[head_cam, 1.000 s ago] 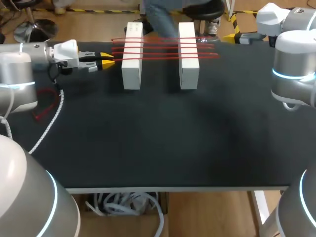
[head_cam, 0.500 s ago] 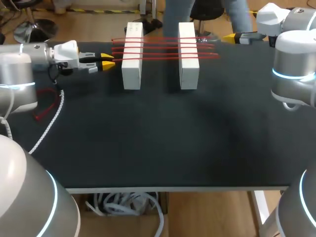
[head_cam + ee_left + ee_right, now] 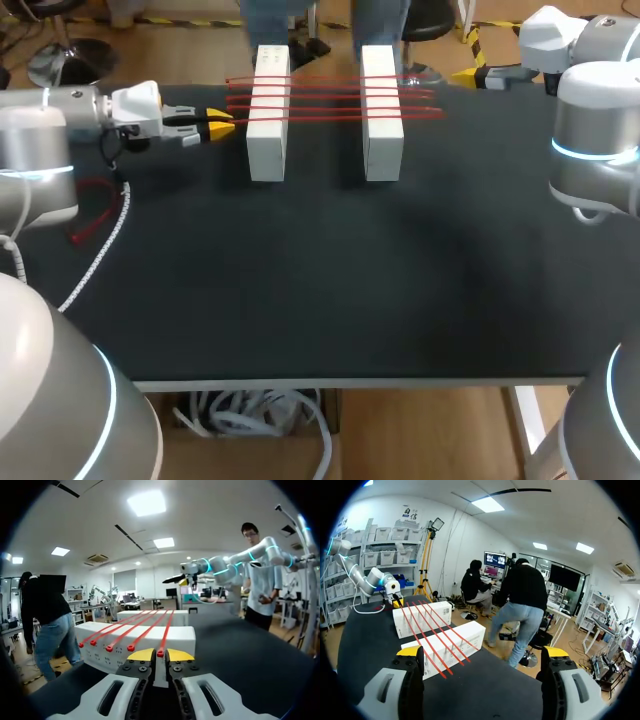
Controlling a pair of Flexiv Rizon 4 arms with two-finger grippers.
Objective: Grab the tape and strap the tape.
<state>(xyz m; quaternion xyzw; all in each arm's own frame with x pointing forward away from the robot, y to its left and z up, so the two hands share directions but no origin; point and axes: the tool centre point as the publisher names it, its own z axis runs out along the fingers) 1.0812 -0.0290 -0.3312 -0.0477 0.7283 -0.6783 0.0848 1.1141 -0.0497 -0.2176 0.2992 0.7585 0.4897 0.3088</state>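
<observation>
Two white blocks (image 3: 268, 112) (image 3: 382, 112) stand side by side at the back of the black table (image 3: 330, 280). Several red straps (image 3: 330, 100) lie across both of them. My left gripper (image 3: 219, 121) sits at the left ends of the straps. In the left wrist view its yellow tips (image 3: 141, 654) press from both sides on the head of the nearest red strap (image 3: 160, 652), so my left gripper (image 3: 160, 655) is shut on it. My right gripper (image 3: 468, 75) hangs at the back right to the right of the blocks. It is wide open (image 3: 482, 652) and nothing lies between its fingers.
A white braided cord (image 3: 100, 250) and a red loop (image 3: 92, 210) lie on the table's left side beside my left arm. The table's front edge (image 3: 350, 381) runs across the near side.
The left gripper's fingers have narrowed a little around the strap's end. The right arm has not moved.
</observation>
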